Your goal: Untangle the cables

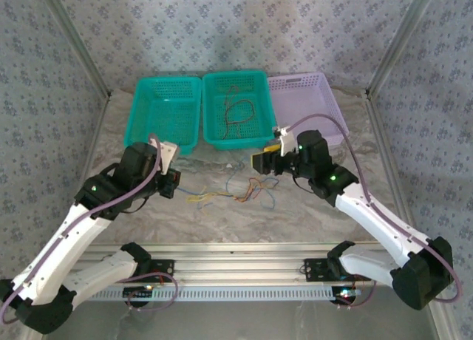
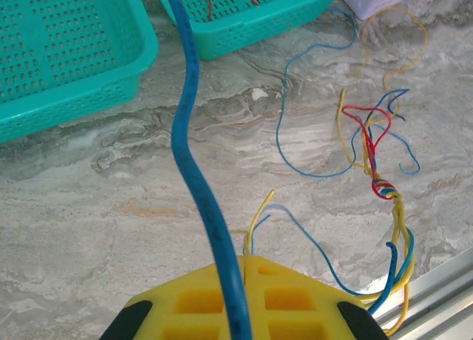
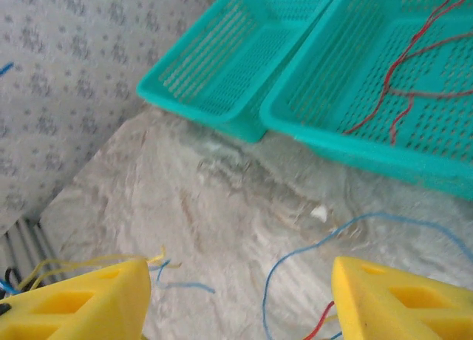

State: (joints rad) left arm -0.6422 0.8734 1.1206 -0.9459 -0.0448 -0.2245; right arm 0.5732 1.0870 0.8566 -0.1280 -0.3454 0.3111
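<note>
Left claw [image 2: 240,299]: closed tight, pinching a blue cable [image 2: 185,118] that runs up and away from between its yellow fingers.

Cables [image 2: 380,183]: red, yellow and blue twisted in one knot, lying on the marble counter [image 2: 111,207] to the right of this claw. The knot is near the claw but apart from it; loose yellow and blue ends reach back to the fingers. From overhead the tangle sits between the two claws.

Right claw [image 3: 240,275]: spread wide, nothing gripped. A blue loop [image 3: 295,257] lies on the counter under the gap. Beyond it, a red cable [image 3: 399,70] rests inside the middle teal basket [image 3: 355,144].
</note>
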